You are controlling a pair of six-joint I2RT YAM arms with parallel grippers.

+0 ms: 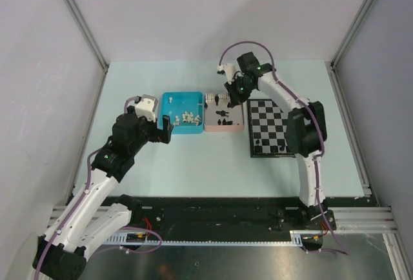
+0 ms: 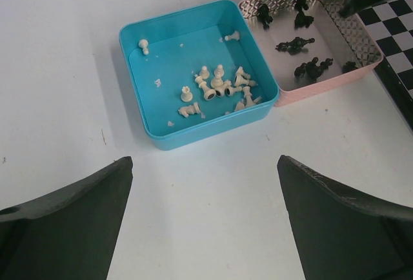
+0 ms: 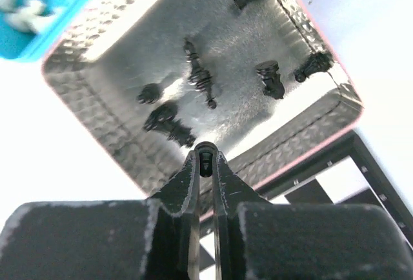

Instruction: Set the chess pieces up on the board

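The chessboard (image 1: 268,127) lies right of centre with a few black pieces on its near rows. A blue tray (image 1: 182,113) holds several white pieces (image 2: 219,86). A pink tray (image 1: 224,113) holds several black pieces (image 3: 200,77). My right gripper (image 3: 205,159) hangs above the pink tray's edge nearest the board (image 3: 290,144), shut on a small black chess piece (image 3: 205,158) between its fingertips. My left gripper (image 2: 203,183) is open and empty over bare table just near the blue tray (image 2: 193,73). The board's corner shows in the left wrist view (image 2: 400,48).
The two trays stand side by side, the pink one touching the board's left side. Grey walls and metal frame posts enclose the table. The table's near edge is a black rail with cables.
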